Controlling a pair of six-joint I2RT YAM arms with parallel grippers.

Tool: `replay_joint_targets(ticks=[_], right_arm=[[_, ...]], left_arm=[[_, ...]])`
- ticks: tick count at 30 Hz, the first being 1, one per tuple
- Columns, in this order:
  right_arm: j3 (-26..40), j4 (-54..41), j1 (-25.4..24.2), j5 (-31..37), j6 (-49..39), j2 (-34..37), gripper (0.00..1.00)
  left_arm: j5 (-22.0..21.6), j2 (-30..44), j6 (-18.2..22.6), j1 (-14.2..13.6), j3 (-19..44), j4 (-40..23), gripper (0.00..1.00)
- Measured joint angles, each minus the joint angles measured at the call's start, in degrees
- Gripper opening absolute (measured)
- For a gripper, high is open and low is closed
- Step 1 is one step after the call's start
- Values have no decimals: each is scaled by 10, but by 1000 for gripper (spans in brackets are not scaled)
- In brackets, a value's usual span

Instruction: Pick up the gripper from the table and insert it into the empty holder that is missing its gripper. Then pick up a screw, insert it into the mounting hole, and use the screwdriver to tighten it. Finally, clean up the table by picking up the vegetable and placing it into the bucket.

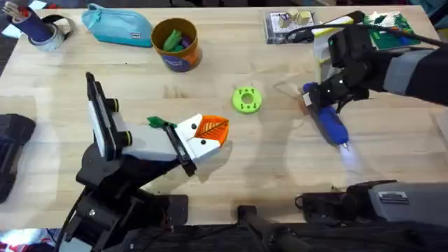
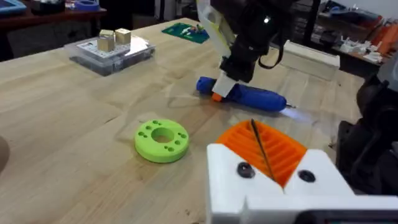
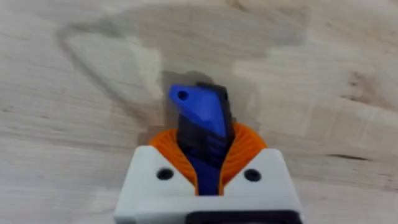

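While green and purple pieces fill bucket (image 1: 176, 43), teal pouch (image 1: 117, 26) beside

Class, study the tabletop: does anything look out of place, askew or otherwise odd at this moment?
Nothing looks spilled or damaged. The blue screwdriver lies flat on the table, skewed diagonally, with the right gripper closed around it. The yellow bucket stands upright with vegetables already inside, and the green disc sits flat.

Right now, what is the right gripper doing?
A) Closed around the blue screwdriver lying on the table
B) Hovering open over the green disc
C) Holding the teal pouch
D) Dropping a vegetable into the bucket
A: the right gripper has its orange pads clamped on the blue screwdriver, which lies on the table.
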Motion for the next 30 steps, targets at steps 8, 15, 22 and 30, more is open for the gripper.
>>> replay_joint_targets(ticks=[8,15,22,30], right_arm=[[10,-3,1,6,-8,17,449],[10,0,2,8,-9,17,360],[11,1,2,7,-11,18,199],[15,-4,2,7,-11,17,182]], left_arm=[[0,0,0,0,0,0,16],[0,0,0,0,0,0,16],[0,0,0,0,0,0,16],[0,0,0,0,0,0,16]])
